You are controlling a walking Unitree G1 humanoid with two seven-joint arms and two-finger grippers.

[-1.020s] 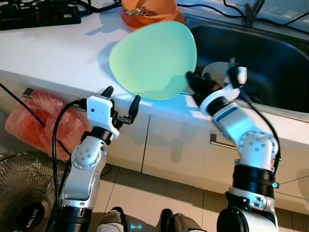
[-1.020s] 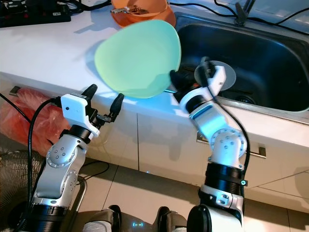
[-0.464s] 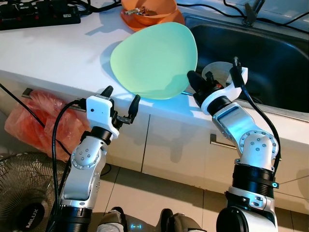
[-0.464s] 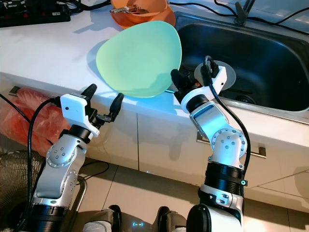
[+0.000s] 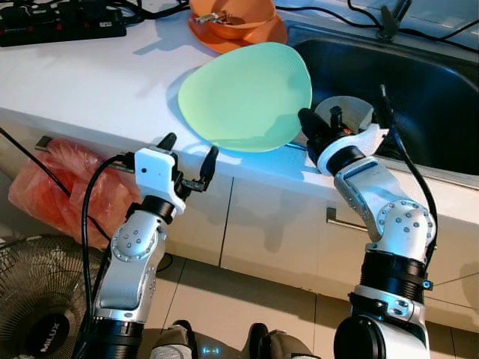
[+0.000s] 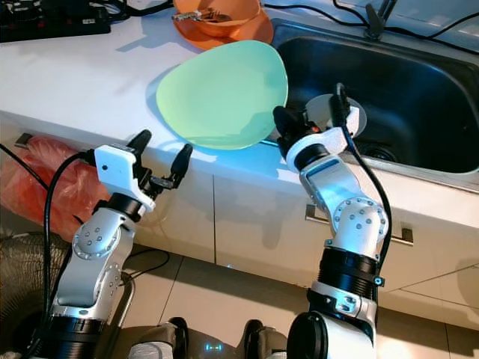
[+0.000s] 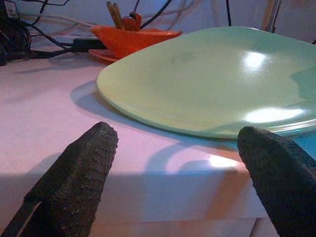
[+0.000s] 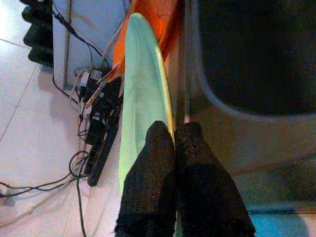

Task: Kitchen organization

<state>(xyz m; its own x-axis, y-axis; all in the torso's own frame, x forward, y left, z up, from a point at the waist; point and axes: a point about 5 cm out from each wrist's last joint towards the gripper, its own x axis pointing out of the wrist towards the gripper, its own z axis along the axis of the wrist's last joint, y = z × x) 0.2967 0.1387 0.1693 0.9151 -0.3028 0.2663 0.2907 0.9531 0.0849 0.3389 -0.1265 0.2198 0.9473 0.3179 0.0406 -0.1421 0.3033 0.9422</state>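
**Green plate held at counter edge by right gripper**

Currently the right gripper (image 5: 307, 126) has its jaws clamped on the rim of a large pale-green rounded plate (image 5: 245, 97), at the side of the plate nearest the dark stainless steel sink (image 5: 419, 82). In the right wrist view the two black fingers (image 8: 163, 163) sit pressed together over the plate's thin edge. Plate is tilted, far side raised, over the front part of the white counter (image 5: 90, 82), just beside the sink's left rim; whether its underside touches the counter I cannot tell. Shadow lies under it on the counter.

Left gripper (image 5: 187, 161) hovers just off the counter's front edge, jaws spread wide, holding nothing, pointed toward the plate.

Behind the plate: an orange bowl on an orange dish (image 5: 232, 19). Black power strip with cables (image 5: 63, 19) at far left of counter. Red plastic bag (image 5: 60, 183) and a fan grille (image 5: 34, 299) below.
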